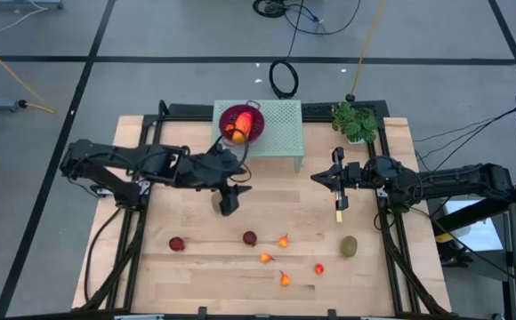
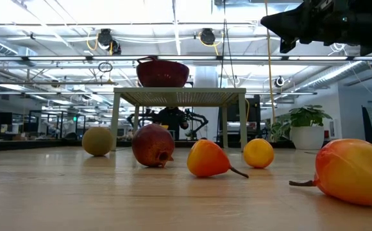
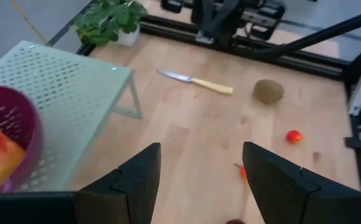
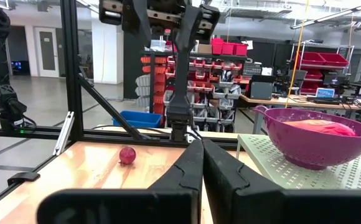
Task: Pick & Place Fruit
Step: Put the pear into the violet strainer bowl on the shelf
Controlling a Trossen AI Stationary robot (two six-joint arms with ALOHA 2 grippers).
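A pale wooden worktop [image 1: 267,267] framed in black rails sits on a grey floor crossed by dark lines and trailing cables, with a potted plant [image 1: 356,122] at its far corner. Small fruit [image 1: 283,241] lies scattered across the near boards, while two red-orange pieces rest in a purple bowl [image 1: 243,123] on a green perforated stand [image 1: 280,129]. The left gripper [image 1: 229,204] hangs beside the stand, jaws released and empty; the right gripper [image 1: 338,204], jaws clenched, hovers over a yellow-handled knife [image 3: 196,81]. Shelves of red bins fill the workshop behind.
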